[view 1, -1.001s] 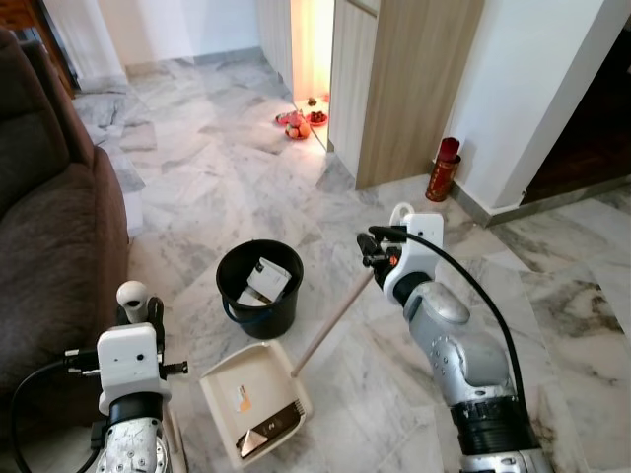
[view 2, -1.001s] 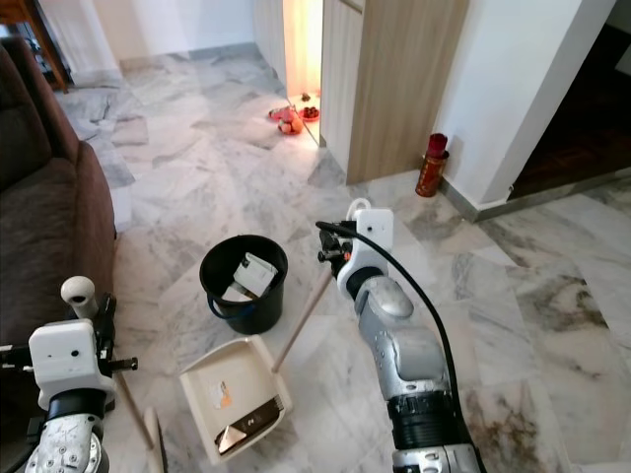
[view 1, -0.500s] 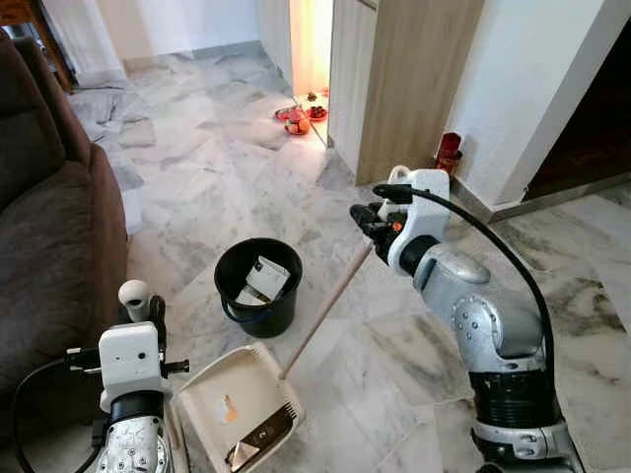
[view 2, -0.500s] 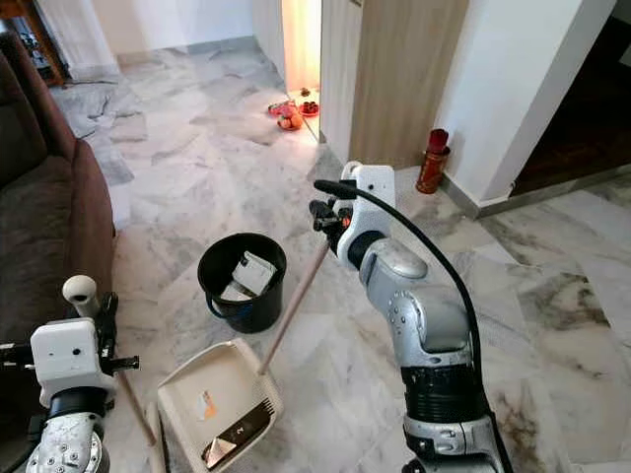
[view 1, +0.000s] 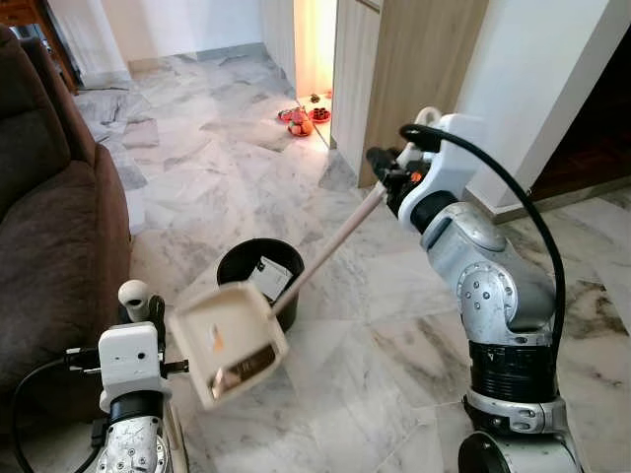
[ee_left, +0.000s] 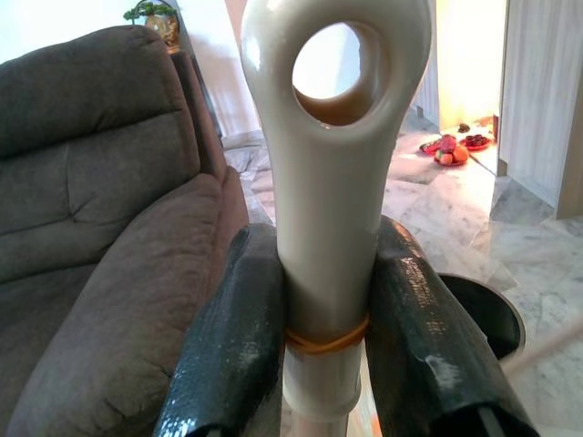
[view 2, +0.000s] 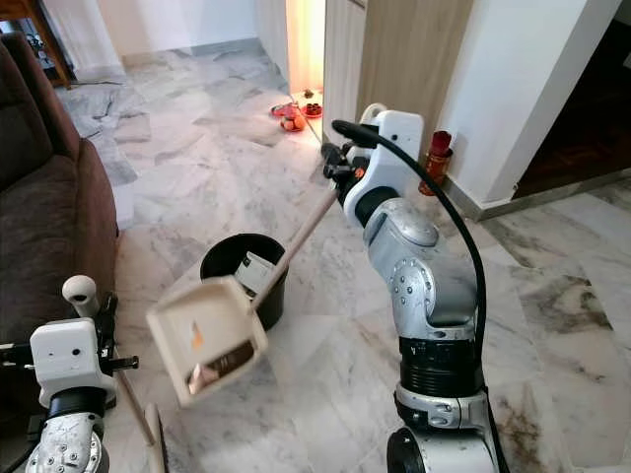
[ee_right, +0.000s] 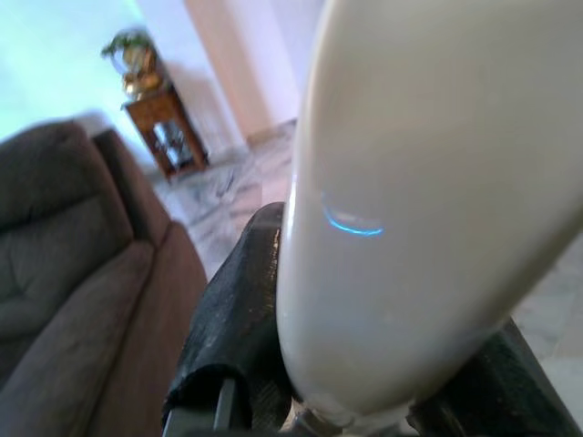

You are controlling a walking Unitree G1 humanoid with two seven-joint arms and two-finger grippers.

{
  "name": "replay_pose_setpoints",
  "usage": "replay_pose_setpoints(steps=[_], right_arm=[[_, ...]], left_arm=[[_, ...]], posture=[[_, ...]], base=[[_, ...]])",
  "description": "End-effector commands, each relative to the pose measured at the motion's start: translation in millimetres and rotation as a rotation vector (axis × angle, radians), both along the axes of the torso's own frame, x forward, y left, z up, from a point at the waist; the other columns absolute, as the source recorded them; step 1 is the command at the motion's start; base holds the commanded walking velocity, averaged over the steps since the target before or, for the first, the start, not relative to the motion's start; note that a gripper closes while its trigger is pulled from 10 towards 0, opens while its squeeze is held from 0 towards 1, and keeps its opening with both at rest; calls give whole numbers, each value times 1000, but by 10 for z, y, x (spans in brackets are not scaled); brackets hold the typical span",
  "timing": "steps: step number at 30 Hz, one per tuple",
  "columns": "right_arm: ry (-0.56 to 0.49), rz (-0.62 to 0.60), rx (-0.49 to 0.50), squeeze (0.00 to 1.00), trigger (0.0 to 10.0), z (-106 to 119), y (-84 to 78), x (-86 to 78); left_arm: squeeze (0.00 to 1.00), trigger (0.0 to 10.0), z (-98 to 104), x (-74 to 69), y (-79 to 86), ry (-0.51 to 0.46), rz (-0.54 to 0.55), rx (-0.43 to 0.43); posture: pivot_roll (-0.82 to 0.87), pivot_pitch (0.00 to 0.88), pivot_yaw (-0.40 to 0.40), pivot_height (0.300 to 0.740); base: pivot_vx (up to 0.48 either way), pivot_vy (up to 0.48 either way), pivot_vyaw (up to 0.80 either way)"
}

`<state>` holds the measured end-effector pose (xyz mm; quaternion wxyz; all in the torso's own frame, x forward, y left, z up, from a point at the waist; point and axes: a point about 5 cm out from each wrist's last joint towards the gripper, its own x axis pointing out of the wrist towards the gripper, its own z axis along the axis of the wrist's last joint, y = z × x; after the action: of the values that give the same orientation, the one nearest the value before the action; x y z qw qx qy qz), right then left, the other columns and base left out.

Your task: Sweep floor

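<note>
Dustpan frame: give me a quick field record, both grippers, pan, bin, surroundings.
right gripper: shut on the dustpan handle's top end, raised
dustpan: lifted off the floor, tilted, debris in its lower edge, beside the bin
bin: black, on marble floor, paper inside
left gripper: shut on broom handle, low by the sofa
background: red canister by the wall
</note>
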<state>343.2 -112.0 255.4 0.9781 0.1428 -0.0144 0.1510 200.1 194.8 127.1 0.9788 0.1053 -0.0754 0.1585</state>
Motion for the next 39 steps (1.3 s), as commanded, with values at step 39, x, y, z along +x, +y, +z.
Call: replay_pose_setpoints(steps=[39], right_arm=[[-240, -150, 129, 0, 10000, 338, 34, -15]], left_arm=[[0, 10000, 88, -14, 0, -33, 0, 47]], posture=[[-102, 63, 42, 740]], base=[[0, 0, 12]])
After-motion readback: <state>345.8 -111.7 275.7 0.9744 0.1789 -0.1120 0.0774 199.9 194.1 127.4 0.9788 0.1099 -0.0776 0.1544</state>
